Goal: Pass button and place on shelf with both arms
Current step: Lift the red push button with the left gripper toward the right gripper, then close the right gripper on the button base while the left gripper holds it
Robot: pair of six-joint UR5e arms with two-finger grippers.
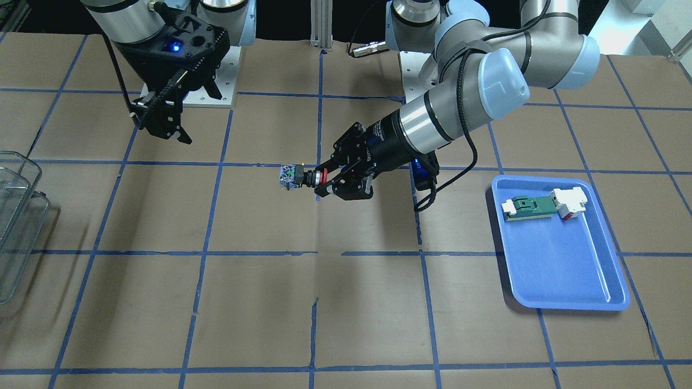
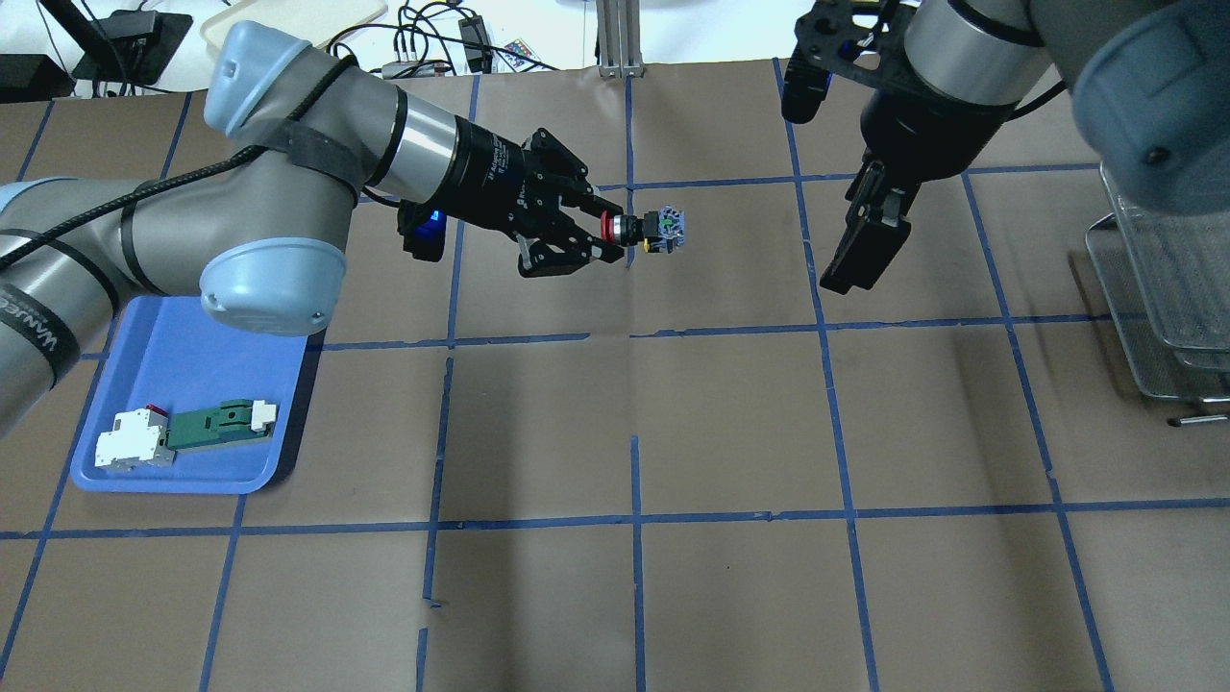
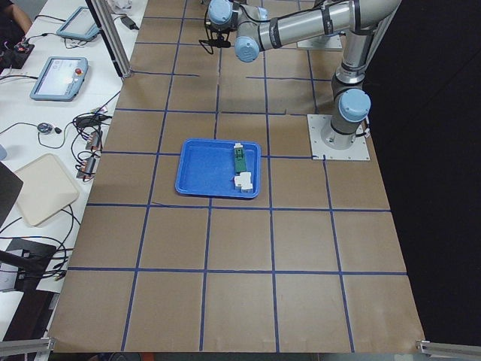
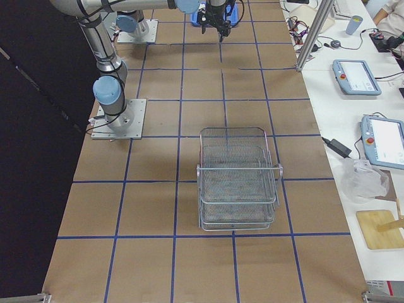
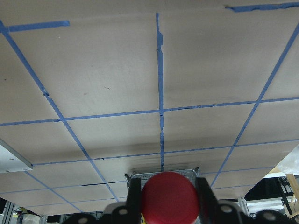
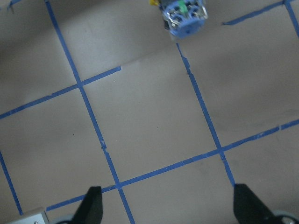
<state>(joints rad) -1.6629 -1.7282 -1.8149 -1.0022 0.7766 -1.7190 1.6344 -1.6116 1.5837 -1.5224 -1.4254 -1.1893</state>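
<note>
My left gripper (image 2: 615,234) is shut on the button (image 2: 646,228), gripping its red cap, and holds it level above the table's middle with the blue-white block pointing toward my right side. It also shows in the front view (image 1: 294,177), held by the left gripper (image 1: 323,180). The red cap (image 5: 169,195) fills the bottom of the left wrist view. My right gripper (image 2: 853,274) hangs open and empty, apart from the button; its wrist view shows the block (image 6: 183,16) ahead. The shelf (image 4: 237,177) stands at the table's right end (image 2: 1153,279).
A blue tray (image 2: 192,384) on my left side holds a green-and-white flat part (image 2: 216,423) and a white block with a red tip (image 2: 130,442). Brown paper with blue tape lines covers the table. The shelf's edge shows at the front view's left (image 1: 16,216).
</note>
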